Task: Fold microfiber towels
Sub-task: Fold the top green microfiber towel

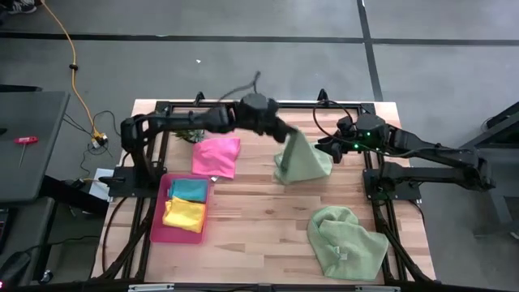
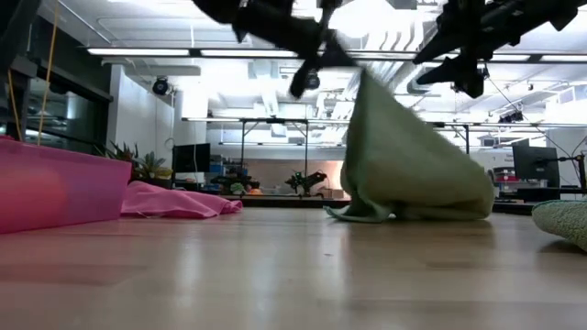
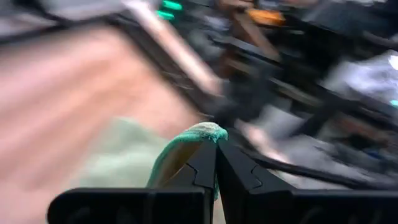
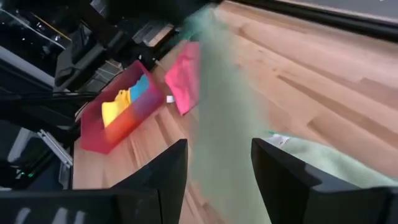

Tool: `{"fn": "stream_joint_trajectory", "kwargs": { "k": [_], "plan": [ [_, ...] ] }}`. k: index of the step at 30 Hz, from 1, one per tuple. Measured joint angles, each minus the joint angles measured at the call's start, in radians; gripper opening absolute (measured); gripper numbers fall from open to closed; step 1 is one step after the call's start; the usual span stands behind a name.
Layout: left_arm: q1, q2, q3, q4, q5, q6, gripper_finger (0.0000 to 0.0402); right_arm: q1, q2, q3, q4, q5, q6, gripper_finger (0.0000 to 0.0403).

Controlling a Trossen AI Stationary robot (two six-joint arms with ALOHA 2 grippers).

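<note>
Wooden table [image 1: 259, 235] carries our pale green towel [image 1: 302, 162] at center frame, tented from the corner pinched in the closed left gripper [image 1: 289, 135]; it drapes light and floppy, so we'd have the open right gripper [image 1: 334, 151] take a free corner.

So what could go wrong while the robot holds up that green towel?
The left end effector pinches only one corner of the pale green towel, so it might slip free and flop down. The right end effector is open and close beside the hanging cloth, so it could snag it. The towel's lower edge drags on the table, which could bunch it.
</note>
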Motion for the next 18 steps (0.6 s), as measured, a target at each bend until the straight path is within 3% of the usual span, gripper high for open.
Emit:
{"fn": "stream_joint_trajectory", "kwargs": {
  "k": [8, 13, 18],
  "plan": [
    [0.128, 0.02, 0.0, -0.428, -0.259, 0.271, 0.0, 0.002, 0.023, 0.0, -0.001, -0.015, 0.067, 0.017],
    [0.154, 0.065, -0.002, -0.566, -0.294, 0.351, 0.0, 0.039, 0.077, 0.0, 0.001, -0.015, 0.081, 0.017],
    [0.147, 0.121, -0.002, -0.575, -0.269, 0.363, 0.0, 0.117, 0.189, 0.0, 0.018, -0.016, 0.08, 0.017]
  ]
}}
